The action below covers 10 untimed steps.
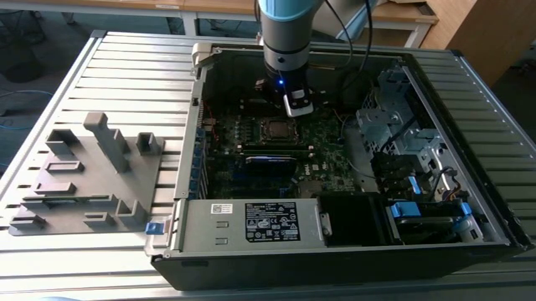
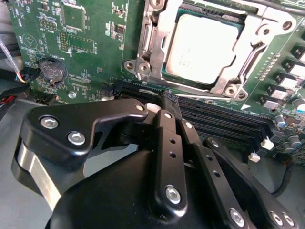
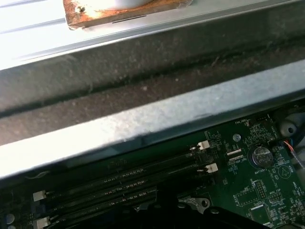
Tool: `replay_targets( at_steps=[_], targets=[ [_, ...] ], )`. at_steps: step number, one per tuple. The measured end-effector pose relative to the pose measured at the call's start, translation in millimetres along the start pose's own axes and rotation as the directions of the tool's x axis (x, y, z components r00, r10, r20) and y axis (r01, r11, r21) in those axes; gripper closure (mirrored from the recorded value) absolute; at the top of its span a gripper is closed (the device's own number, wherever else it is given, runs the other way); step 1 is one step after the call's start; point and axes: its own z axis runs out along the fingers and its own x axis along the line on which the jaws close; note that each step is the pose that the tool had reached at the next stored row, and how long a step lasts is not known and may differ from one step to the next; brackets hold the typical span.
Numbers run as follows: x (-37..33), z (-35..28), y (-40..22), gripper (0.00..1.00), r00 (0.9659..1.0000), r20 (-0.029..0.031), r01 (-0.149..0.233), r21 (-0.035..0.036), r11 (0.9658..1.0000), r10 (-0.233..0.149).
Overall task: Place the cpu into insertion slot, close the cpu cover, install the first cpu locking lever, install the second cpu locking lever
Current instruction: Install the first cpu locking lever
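An open computer case (image 1: 335,266) lies on a slatted table (image 1: 125,69), with a grey fixture (image 1: 92,169) of upright blocks beside it on the exterior view's left. Inside the case are a labelled power supply box (image 1: 251,222), a metal drive cage (image 1: 390,119) and a green circuit board (image 2: 95,28) carrying a coin battery (image 2: 51,70) and rows of long black memory slots (image 2: 224,119). In the first wrist view, the case's grey metal edge (image 3: 157,119) crosses in front of the board.

The arm (image 1: 289,31) drops straight down into the case. Its gripper (image 2: 164,102) points at the board just beside the insertion slot (image 1: 260,128), its tips over the nearest memory slots. The black fingers (image 2: 164,143) look pressed together, with nothing between them.

The cpu (image 2: 200,47) sits flat in the insertion slot, its dull metal top showing. The cpu cover (image 2: 151,45) lies down around it, framing the chip through its cut-out (the screws at the corners are plain to see). Whether the thin wire levers along the cover's edges are latched cannot be told from this angle.
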Motion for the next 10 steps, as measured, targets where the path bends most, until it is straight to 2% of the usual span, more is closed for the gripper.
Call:
replay_targets(
  at_steps=[10],
  targets=[
    [2.8, 0.2, -0.7, 0.89, 1.0000, 0.0022, -0.002, -0.0003, 1.0000, 0.002]
  ],
)
